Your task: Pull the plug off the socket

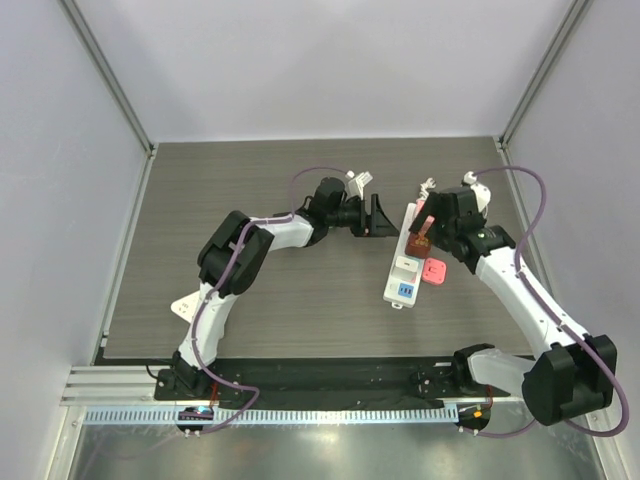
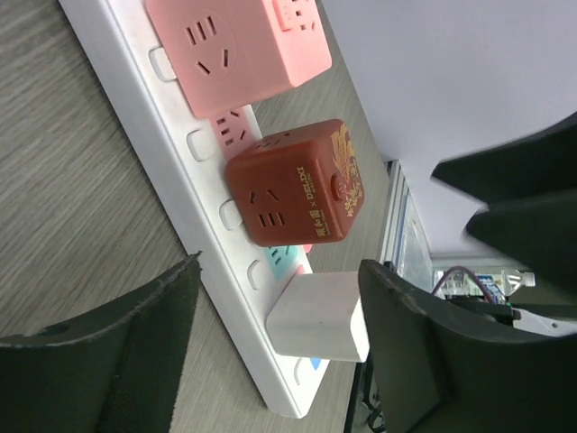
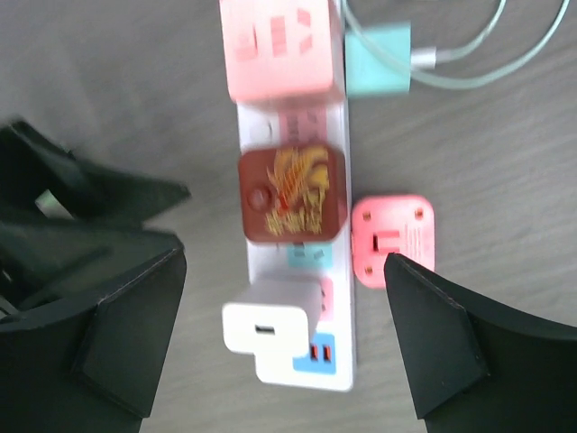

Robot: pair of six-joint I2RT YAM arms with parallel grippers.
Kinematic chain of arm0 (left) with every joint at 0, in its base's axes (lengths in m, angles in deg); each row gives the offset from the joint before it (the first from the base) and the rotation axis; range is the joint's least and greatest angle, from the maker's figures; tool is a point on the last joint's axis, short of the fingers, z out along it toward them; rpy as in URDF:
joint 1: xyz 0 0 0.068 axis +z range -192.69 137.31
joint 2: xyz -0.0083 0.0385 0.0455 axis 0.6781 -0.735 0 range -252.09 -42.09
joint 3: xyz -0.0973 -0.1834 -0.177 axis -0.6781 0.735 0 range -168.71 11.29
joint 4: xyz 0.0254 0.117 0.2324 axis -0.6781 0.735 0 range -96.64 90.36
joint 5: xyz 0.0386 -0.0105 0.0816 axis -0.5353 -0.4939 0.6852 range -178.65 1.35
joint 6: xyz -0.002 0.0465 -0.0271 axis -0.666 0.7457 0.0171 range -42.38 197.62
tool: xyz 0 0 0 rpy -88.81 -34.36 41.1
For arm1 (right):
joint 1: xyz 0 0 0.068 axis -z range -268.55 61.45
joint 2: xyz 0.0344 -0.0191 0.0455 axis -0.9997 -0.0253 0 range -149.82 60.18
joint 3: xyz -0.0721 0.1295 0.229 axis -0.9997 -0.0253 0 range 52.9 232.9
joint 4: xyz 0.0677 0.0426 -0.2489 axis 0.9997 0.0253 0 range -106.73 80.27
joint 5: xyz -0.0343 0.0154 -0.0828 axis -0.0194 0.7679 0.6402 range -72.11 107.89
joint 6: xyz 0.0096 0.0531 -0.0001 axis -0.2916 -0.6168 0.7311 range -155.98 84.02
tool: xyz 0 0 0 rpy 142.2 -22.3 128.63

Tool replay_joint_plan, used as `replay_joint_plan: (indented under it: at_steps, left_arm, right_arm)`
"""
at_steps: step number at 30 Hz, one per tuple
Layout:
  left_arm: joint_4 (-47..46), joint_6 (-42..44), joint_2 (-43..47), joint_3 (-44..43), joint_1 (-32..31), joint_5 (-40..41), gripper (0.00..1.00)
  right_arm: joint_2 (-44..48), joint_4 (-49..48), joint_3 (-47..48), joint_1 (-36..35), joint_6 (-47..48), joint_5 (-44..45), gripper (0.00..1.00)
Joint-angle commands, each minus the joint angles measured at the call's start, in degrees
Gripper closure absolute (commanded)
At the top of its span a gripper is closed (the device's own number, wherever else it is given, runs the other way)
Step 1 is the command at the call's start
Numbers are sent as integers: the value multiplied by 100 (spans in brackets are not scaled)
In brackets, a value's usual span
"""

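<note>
A white power strip (image 1: 395, 292) lies right of centre. It carries a pink cube adapter (image 3: 279, 45), a dark red cube adapter (image 3: 291, 194) and a white charger plug (image 3: 270, 327) near its USB end. In the left wrist view the strip (image 2: 135, 117) runs diagonally with the red cube (image 2: 293, 185) and the white charger (image 2: 317, 316) on it. My left gripper (image 2: 270, 352) is open at the strip's left side, and the charger is not between its fingers. My right gripper (image 3: 284, 343) is open above the strip, by the pink and red cubes.
A loose pink plug (image 3: 393, 239) lies on the table right of the strip. A teal plug (image 3: 379, 59) with a pale cable sits by the strip's far end. The right gripper's fingers (image 2: 523, 207) show at the right in the left wrist view. Grey walls enclose the table.
</note>
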Motion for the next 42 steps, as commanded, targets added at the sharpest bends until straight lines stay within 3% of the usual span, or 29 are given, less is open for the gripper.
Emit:
replay_joint_plan:
  at_steps: [1,9,17,23,31,42]
  left_arm:
    - [180,12,-93,-344,-57,-372,30]
    - [479,126,-225,-397,-101,-417,53]
    - [787,443,-234,-362,-268,-223,64]
    - [805,443,-348,-344,-277,-267,68]
    - [910,390,-594,-573,-347,-355,70]
    - [1156,408,-875,-871,-400,-100,69]
  right_arm:
    - [85,628,-214,-328,13,-134,4]
    - [50,875,-293,-821,-137,-19,6]
    - [-284,743,-451,-1155,100,-54,9]
    - [-74,366,-741,-1217,-49,-107,16]
    - [129,277,-786,-1428,-137,358,17]
    - [-451,22,-733,-1665,-215,411,17]
